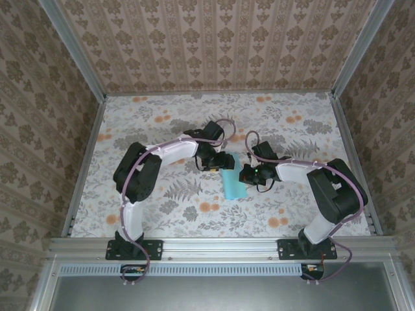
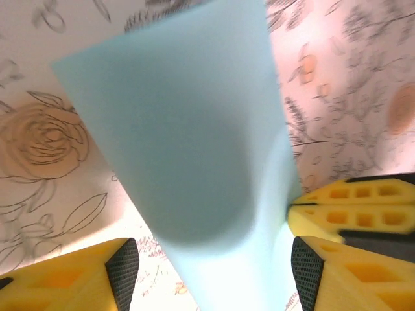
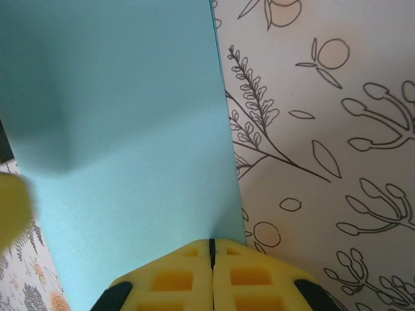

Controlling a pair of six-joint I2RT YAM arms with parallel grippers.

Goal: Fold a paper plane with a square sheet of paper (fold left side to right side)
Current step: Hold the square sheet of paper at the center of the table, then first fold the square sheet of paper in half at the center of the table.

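The square sheet of paper (image 1: 232,184) lies folded over as a tall turquoise strip in the middle of the table. In the left wrist view its upper layer (image 2: 188,129) bulges up and is blurred. My left gripper (image 2: 214,275) stands open at the paper's far end, a mesh pad (image 2: 123,272) on each side and nothing pinched. From above, the left gripper (image 1: 219,162) sits just over that far end. My right gripper (image 3: 211,249) is shut, its joined tips resting on the paper (image 3: 130,129) near its right edge. From above, the right gripper (image 1: 247,173) is at the strip's right side.
The floral tablecloth (image 1: 162,207) spreads all round the paper. A metal frame rail (image 1: 214,247) runs along the near edge, and patterned walls (image 1: 214,39) close the back and sides. The right gripper's yellow fingers (image 2: 353,207) show at the right of the left wrist view.
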